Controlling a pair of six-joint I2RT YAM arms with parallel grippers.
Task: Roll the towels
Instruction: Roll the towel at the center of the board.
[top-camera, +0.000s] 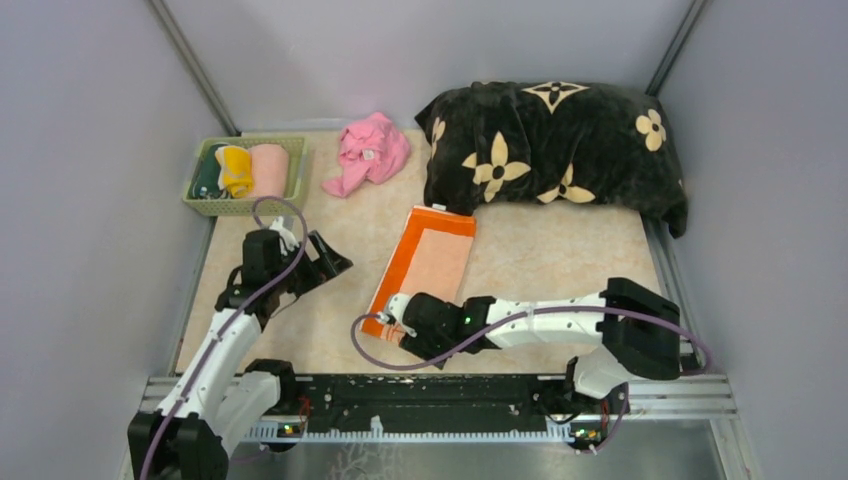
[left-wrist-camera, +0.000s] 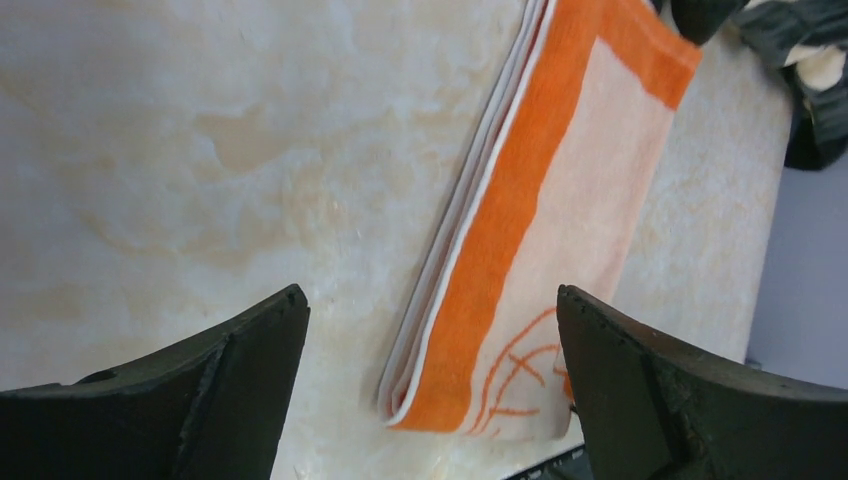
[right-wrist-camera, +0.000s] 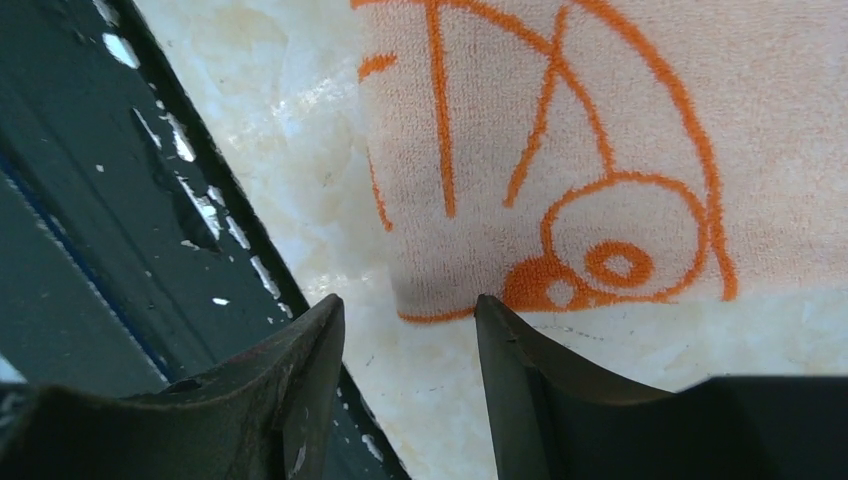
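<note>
Two pincers stand released: right gripper (right-wrist-camera: 410, 308), lower centre, should nip all towel (right-wrist-camera: 560, 130) layers evenly; left gripper (left-wrist-camera: 430, 292) hovers wide.

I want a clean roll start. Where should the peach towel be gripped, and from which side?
Grip the peach towel by its near short end, where the orange drawing is, coming from the robot's side. It lies flat, folded into a long strip, so it should roll away from there; its far end reaches the black blanket. The right gripper sits at that edge, jaws apart.
</note>
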